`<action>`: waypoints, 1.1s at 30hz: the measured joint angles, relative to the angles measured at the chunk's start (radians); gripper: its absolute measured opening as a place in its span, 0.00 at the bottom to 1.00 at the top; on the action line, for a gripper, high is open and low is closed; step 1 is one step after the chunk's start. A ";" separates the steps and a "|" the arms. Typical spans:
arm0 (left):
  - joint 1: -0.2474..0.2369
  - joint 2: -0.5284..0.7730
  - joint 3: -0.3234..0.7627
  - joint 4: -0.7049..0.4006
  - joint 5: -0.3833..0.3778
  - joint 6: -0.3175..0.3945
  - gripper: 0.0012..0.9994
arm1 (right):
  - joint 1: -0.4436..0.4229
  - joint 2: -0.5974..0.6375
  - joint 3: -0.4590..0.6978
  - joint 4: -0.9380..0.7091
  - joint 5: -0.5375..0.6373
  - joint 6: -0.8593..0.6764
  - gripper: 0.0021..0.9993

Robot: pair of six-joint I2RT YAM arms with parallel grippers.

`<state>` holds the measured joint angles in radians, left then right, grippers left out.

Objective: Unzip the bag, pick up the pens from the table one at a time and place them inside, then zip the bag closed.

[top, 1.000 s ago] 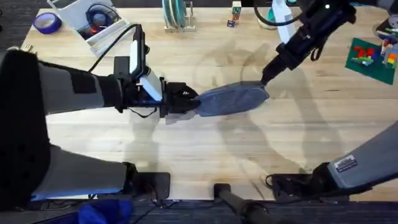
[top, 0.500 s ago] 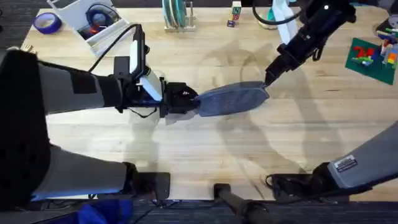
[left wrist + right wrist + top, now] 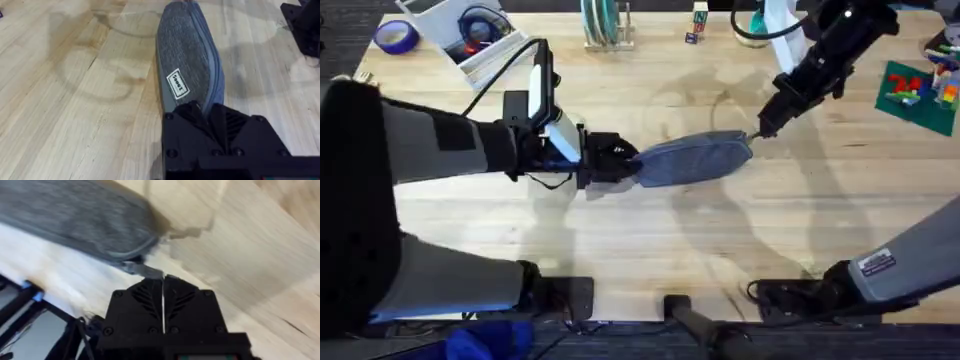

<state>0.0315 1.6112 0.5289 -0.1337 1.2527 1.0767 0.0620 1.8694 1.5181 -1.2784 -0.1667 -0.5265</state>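
bag (image 3: 695,159) lies flat mid-desk (image 3: 650,240), long axis running left-right, zipper looks shut along its top edge. i see my left claw (image 3: 632,165) clamped on the bag's left end; in the left wrist view the grey fabric (image 3: 187,70) with a small white label runs straight out from between the black fingers (image 3: 192,112). right claw (image 3: 761,131) sits at the bag's right tip, fingers pressed together with just a thin seam between them in the right wrist view (image 3: 163,292). a small metal zipper tab (image 3: 142,270) pokes out from the bag end (image 3: 75,220) right at those fingertips, and the tab seems pinched between them, though i can't tell that for sure. up top on the desk: tape roll (image 3: 395,37), white box (image 3: 460,30), green mat with colored bricks (image 3: 918,92) at the far right.
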 joint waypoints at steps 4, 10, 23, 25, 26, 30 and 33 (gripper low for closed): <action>0.000 0.000 0.000 0.000 0.000 0.000 0.04 | -0.009 0.000 -0.007 0.017 0.057 0.011 0.03; 0.000 0.000 0.000 -0.001 0.000 0.000 0.04 | -0.016 0.000 -0.069 0.064 0.145 0.042 0.03; 0.001 0.000 0.000 -0.001 0.000 0.000 0.04 | -0.019 0.000 -0.096 0.075 0.205 0.082 0.03; 0.001 0.000 0.000 0.000 0.000 0.004 0.12 | -0.015 0.000 -0.096 0.075 0.205 0.082 0.03; 0.001 0.000 0.000 -0.001 0.000 0.001 0.24 | -0.009 0.000 -0.096 0.075 0.205 0.082 0.03; 0.007 0.000 0.000 0.000 -0.004 0.000 0.79 | 0.030 0.000 -0.096 0.070 0.205 0.082 0.03; 0.008 0.000 0.000 0.000 -0.006 -0.003 0.99 | 0.069 0.000 -0.089 0.036 0.205 0.083 0.03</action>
<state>0.0391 1.6112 0.5289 -0.1337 1.2469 1.0740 0.1305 1.8694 1.4291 -1.2421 0.0387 -0.4438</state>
